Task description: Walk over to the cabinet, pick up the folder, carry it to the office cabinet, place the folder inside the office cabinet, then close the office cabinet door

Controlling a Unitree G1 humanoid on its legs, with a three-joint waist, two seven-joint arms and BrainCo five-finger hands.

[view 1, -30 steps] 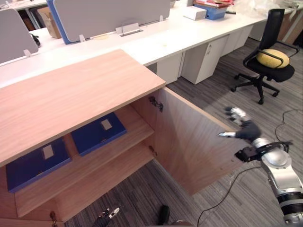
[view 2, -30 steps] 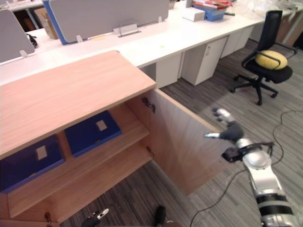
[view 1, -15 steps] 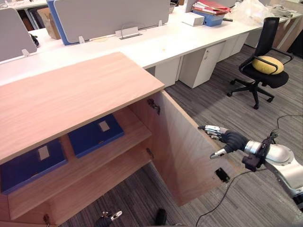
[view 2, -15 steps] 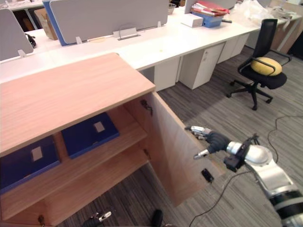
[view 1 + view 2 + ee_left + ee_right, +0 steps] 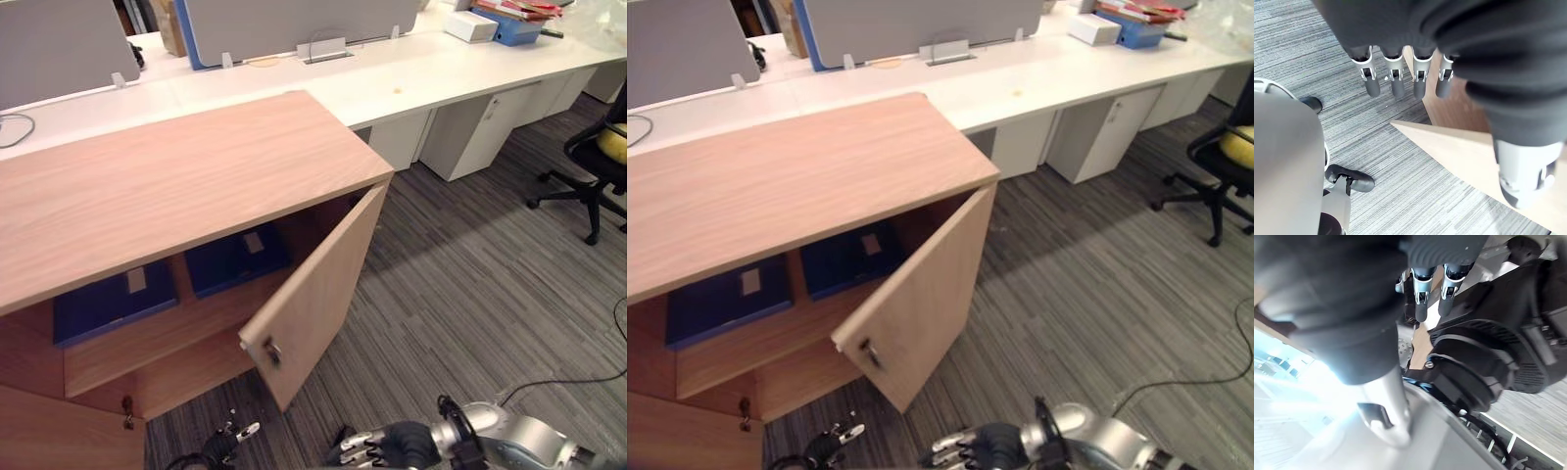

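You have two dark blue flat folders (image 5: 235, 259) lying on the shelf (image 5: 147, 331) of the light wooden cabinet (image 5: 176, 176) behind its half-open door (image 5: 318, 289), well apart from your right hand (image 5: 387, 448) and left hand (image 5: 227, 444), both empty with fingers straight.

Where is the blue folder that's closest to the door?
The blue folder lies flat on the upper shelf inside the wooden cabinet, on the head views' left, just behind the half-open door, with a second blue folder on its left.

Cabinet door (image 5: 318, 294) ajar, carpet (image 5: 470, 284) open
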